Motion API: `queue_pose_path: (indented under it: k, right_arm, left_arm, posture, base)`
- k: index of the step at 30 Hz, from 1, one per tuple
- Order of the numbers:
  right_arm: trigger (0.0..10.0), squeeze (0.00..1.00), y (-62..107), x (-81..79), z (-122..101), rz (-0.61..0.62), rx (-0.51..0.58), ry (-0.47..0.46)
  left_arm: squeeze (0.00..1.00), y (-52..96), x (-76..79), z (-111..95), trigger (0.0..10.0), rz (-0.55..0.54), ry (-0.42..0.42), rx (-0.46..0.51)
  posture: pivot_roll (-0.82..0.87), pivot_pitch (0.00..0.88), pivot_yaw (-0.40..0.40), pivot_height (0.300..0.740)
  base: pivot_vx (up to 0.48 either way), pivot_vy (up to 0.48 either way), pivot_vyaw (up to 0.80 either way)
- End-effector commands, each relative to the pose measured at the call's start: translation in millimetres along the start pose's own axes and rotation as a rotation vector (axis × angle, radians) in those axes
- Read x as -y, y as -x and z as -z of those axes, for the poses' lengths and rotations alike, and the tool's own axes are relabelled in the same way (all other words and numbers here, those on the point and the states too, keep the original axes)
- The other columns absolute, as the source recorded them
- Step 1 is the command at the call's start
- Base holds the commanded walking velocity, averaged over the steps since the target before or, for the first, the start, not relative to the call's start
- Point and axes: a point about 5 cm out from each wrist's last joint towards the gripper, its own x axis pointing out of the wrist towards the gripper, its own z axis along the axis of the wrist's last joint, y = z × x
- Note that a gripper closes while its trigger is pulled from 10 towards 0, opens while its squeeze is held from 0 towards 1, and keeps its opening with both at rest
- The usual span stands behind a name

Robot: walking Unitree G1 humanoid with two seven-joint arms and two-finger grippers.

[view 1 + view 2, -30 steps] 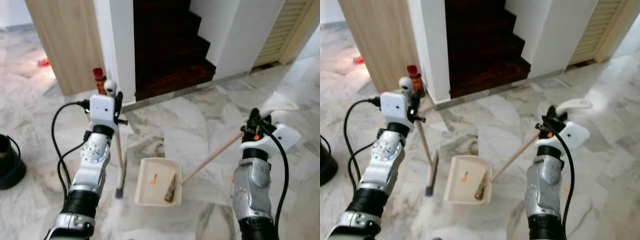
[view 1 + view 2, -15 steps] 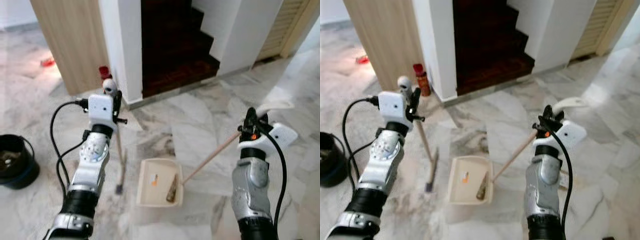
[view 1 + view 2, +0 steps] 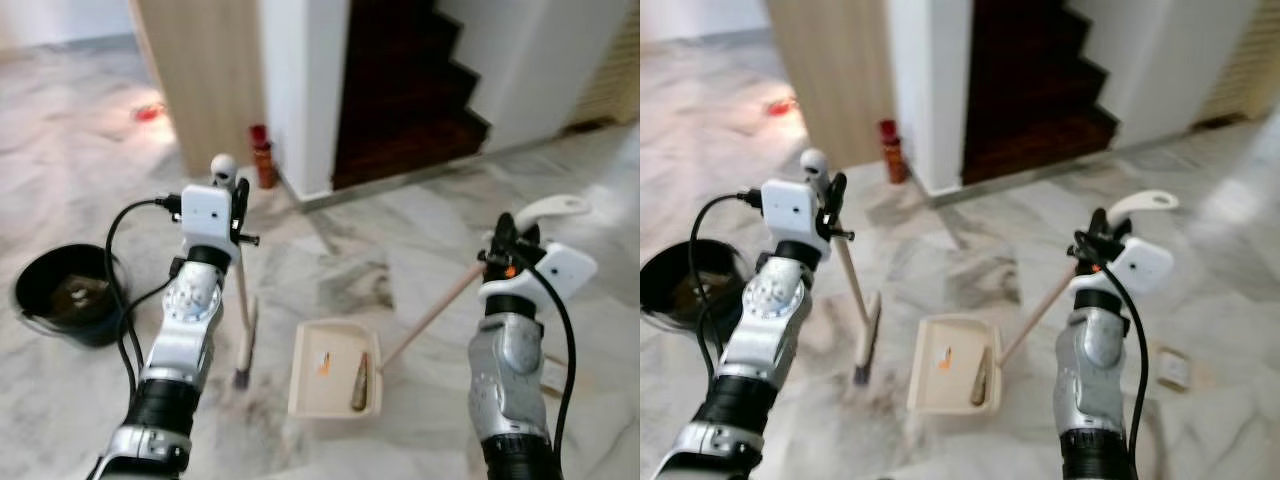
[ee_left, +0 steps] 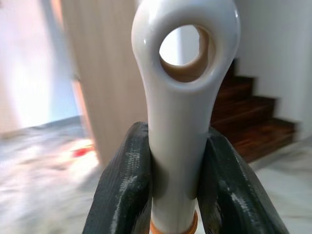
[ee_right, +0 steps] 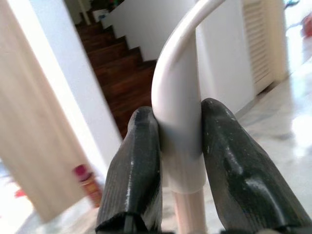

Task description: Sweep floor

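Note:
My left gripper (image 3: 238, 196) is shut on the white top of a broom handle (image 4: 183, 122); the broom (image 3: 243, 330) stands nearly upright with its head on the marble floor. My right gripper (image 3: 505, 236) is shut on the white grip of the dustpan handle (image 5: 181, 141), whose wooden pole (image 3: 430, 315) slants down to the cream dustpan (image 3: 335, 368) lying on the floor between my arms. A brown piece of debris (image 3: 360, 382) and a small orange scrap (image 3: 323, 362) lie in the pan.
A black bucket (image 3: 62, 292) holding rubbish sits on the floor at the left. Ahead stand a white wall corner (image 3: 300, 90), a wooden panel (image 3: 200, 70) and dark stairs (image 3: 410, 90). A red bottle (image 3: 262, 155) stands by the corner. Marble floor spreads to the right.
The camera has swung left, so the bucket has come fully into view and the stairs have shifted right. Both grippers keep their hold; the dustpan stays between the arms.

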Motion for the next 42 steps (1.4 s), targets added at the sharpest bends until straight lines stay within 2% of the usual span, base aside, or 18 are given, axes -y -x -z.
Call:
queue_pose_path:
  k: [1, 18, 25, 42]
  right_arm:
    - [10.0, 0.00, -3.3, -0.8, -10.8, 0.013, 0.048, -0.055]
    - [10.0, 0.00, -4.0, -1.9, -10.6, 0.009, 0.045, -0.055]
    - [10.0, 0.00, -4.3, 2.4, -12.8, 0.028, 0.056, -0.044]
    - [10.0, 0.00, -5.1, 0.1, -14.5, 0.033, 0.063, -0.057]
  left_arm:
    - [0.00, -3.0, 9.1, -8.9, 10.0, 0.026, -0.002, 0.041]
    - [0.00, -2.4, 10.7, -9.2, 10.0, 0.031, 0.000, 0.034]
    - [0.00, -3.0, 12.5, -9.3, 10.0, 0.037, 0.005, 0.031]
    - [0.00, -2.1, 13.0, -9.5, 10.0, 0.037, 0.003, 0.026]
  posture:
    - [0.10, 0.079, -0.027, 0.740]
    - [0.11, 0.100, -0.023, 0.740]
    - [0.10, 0.111, -0.021, 0.740]
    - [0.11, 0.114, -0.021, 0.740]
  base:
    - [0.000, 0.330, 0.00]
    - [0.000, 0.332, 0.00]
    - [0.000, 0.333, 0.62]
    - [0.000, 0.332, 0.00]
